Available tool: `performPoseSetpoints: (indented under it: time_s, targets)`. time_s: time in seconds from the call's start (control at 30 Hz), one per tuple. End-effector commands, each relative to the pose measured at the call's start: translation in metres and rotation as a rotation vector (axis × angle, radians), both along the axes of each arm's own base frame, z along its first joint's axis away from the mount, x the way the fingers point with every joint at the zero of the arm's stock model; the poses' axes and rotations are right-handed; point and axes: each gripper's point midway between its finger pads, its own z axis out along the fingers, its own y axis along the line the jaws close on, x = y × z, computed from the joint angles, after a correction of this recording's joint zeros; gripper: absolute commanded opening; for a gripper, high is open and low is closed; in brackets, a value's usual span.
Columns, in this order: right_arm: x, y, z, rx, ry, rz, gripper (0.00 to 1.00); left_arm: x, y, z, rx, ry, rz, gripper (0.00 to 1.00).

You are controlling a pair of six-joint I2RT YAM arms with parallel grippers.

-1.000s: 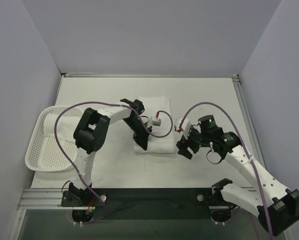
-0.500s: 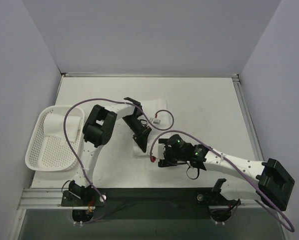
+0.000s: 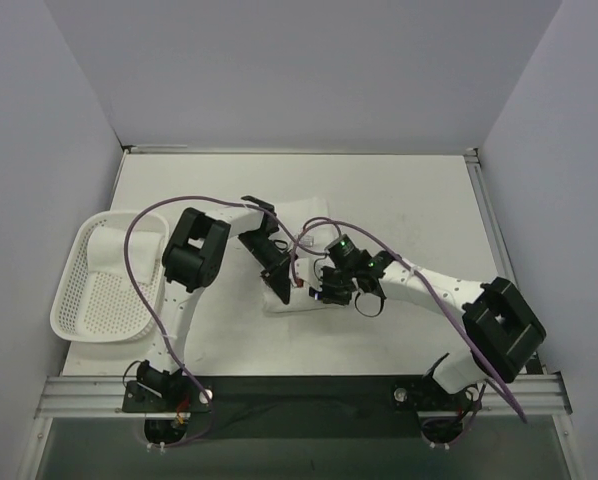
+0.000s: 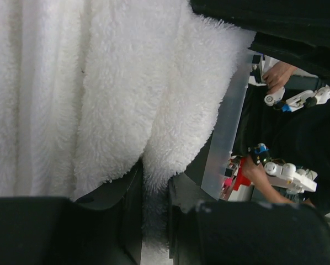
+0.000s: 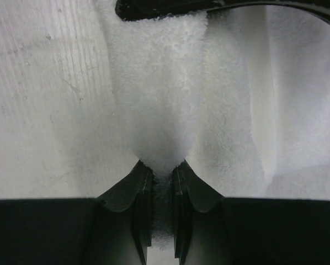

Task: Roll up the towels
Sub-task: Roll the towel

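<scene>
A fluffy white towel [image 3: 316, 213] lies on the table's middle, largely hidden under both arms. My left gripper [image 3: 276, 283] is at its near left edge, shut on a fold of the towel [image 4: 104, 88]; the pile is pinched between the fingers [image 4: 131, 199]. My right gripper [image 3: 322, 290] sits just right of it at the near edge, shut on a bunched ridge of the towel [image 5: 165, 94], with the left gripper's black body [image 5: 209, 8] right behind that ridge. Another white towel [image 3: 104, 243] rests in the basket.
A white mesh basket [image 3: 89, 310] stands at the left edge of the table [image 3: 419, 200]. Purple cables loop over both arms above the towel. Walls close in the table at left, right and back.
My right arm has swung left from the towel's right side to its near edge and shut on it. The left gripper has kept its grip, shifting only slightly.
</scene>
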Motion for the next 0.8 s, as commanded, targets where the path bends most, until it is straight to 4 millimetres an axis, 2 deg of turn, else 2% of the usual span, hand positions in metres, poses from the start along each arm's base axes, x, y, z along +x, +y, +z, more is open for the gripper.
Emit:
performPoseSetpoints:
  time_s: [0.0,0.03,0.13,0.27,0.37,0.47,0.5,0.57,0.6,0.67,0.7,0.77]
  targets:
    - [-0.042,-0.011,0.001,-0.037,0.361,-0.051,0.0,0.02,0.014,-0.024,0.017,-0.12,0.023,0.15]
    - [-0.049,-0.01,-0.001,-0.034,0.434,-0.064,0.0,0.024,0.015,-0.019,0.01,-0.131,0.041,0.17]
    - [-0.054,-0.011,0.005,0.005,0.54,-0.12,0.0,0.029,0.021,-0.016,0.001,-0.099,0.101,0.23]
    - [-0.064,-0.012,0.006,0.008,0.638,-0.147,0.0,0.038,0.034,-0.016,-0.003,-0.032,0.195,0.31]
    - [-0.064,-0.012,0.01,0.013,0.723,-0.163,0.0,0.043,0.042,-0.015,-0.011,0.002,0.249,0.32]
    - [-0.061,-0.017,0.011,-0.011,0.827,-0.205,0.0,0.051,0.045,-0.001,-0.056,-0.028,0.286,0.33]
    - [-0.067,-0.019,0.009,-0.022,0.905,-0.214,0.0,0.057,0.047,0.01,-0.084,-0.05,0.311,0.35]
    - [-0.055,-0.018,0.014,0.005,0.954,-0.248,0.0,0.065,0.05,0.019,-0.094,-0.07,0.335,0.39]
    - [-0.055,-0.018,0.018,0.02,1.0,-0.264,0.0,0.068,0.053,0.03,-0.111,-0.086,0.352,0.41]
    - [-0.045,-0.015,0.017,0.038,1.055,-0.297,0.0,0.068,0.056,0.041,-0.134,-0.091,0.366,0.42]
    - [-0.047,-0.015,0.02,0.035,1.092,-0.309,0.0,0.069,0.06,0.05,-0.15,-0.113,0.377,0.43]
    - [-0.045,-0.011,0.017,0.037,1.153,-0.334,0.0,0.064,0.065,0.057,-0.164,-0.115,0.39,0.44]
